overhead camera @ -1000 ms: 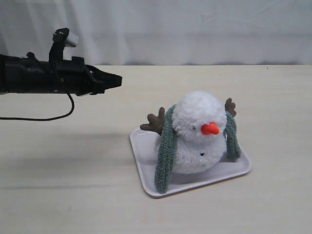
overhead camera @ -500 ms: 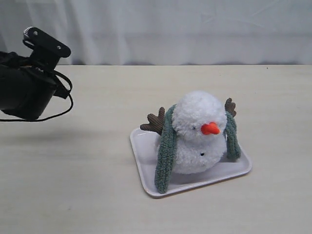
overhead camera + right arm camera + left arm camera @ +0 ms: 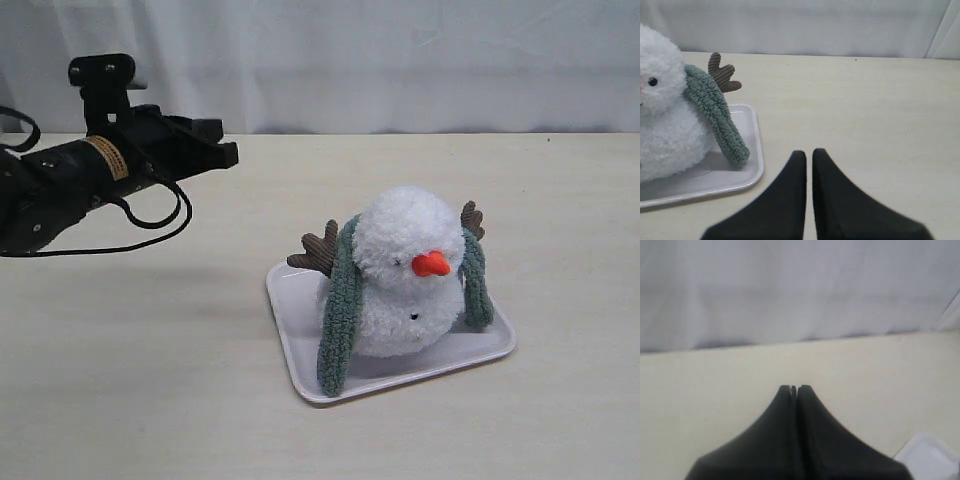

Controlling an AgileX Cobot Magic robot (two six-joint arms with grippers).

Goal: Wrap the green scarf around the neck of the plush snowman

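Exterior: plush snowman on a white tray, green scarf draped behind its neck, ends hanging both sides; my left claw hovers well apart. Left wrist: jaws pressed together (nothing between). Right wrist: my right claw closed too, empty, near the tray.

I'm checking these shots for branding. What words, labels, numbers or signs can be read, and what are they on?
Tan sticker on the left arm: some print, too small and blurred to read.
No text on the snowman, scarf or tray.
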